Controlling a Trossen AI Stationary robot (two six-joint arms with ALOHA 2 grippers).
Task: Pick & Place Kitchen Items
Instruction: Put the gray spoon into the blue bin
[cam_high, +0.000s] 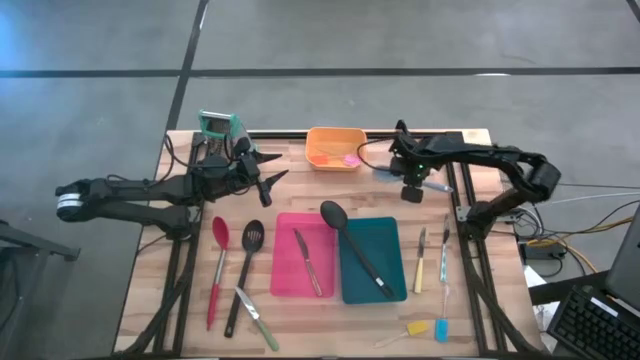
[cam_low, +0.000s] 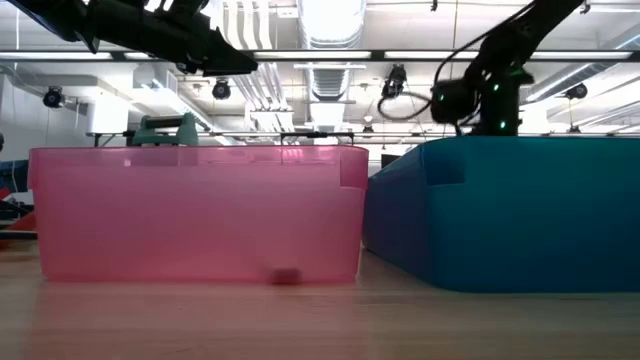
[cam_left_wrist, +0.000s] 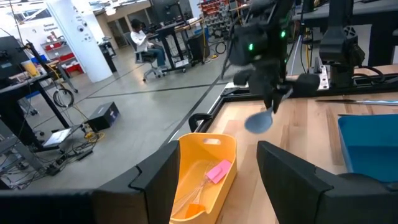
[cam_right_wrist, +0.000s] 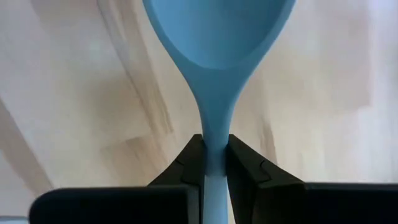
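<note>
While left gripper (cam_high: 268, 180) jaws wide and empty, right gripper (cam_right_wrist: 214, 163) jaws tight on pale-blue spoon (cam_right_wrist: 217, 37) neck.

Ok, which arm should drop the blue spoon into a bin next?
Right. Its hand is already shut on the blue spoon, raised beside the orange bin. The left hand is open, empty, across the table.

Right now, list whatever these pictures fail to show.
- Low view: the pink bin and teal bin block most utensils on the table.
- Right wrist view: the blue spoon is cut off by the top edge.
- High view: the small pieces inside the orange bin are too small to name.
</note>
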